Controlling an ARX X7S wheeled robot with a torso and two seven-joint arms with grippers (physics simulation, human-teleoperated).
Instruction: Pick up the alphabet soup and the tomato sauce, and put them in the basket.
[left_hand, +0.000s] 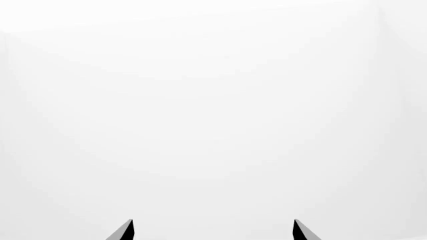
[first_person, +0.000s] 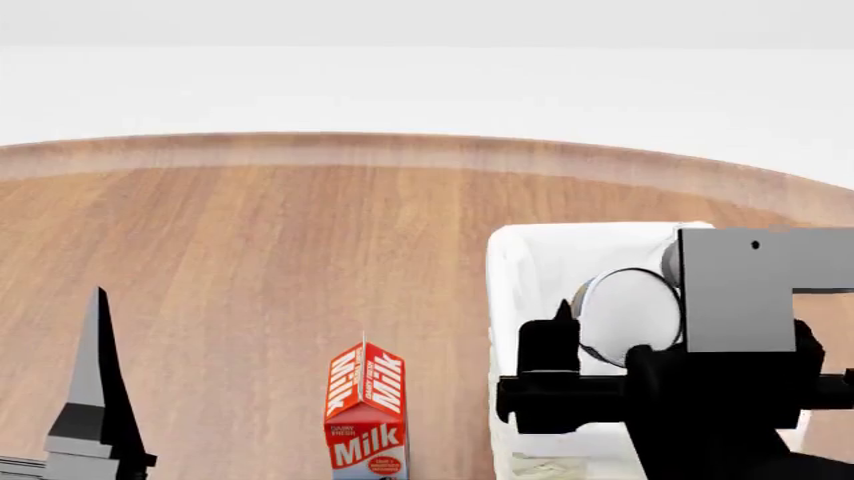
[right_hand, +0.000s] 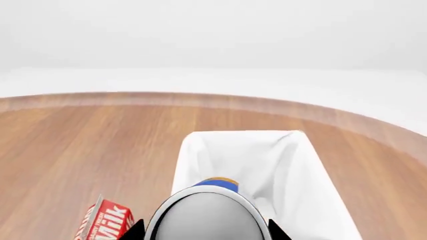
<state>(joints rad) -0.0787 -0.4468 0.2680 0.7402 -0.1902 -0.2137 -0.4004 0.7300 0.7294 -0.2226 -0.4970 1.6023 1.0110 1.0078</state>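
Wooden table against a white backdrop. The right gripper clamps the alphabet soup above the basket near the table's right edge, apparently poised for release inside. The left gripper hangs spread and empty. The tomato sauce is out of view; a milk carton stands left of the basket.

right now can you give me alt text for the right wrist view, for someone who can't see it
The right gripper holds the alphabet soup can, silvery top toward the camera, over the open white-lined basket. The basket sits on a wooden table, with a red milk carton beside it.
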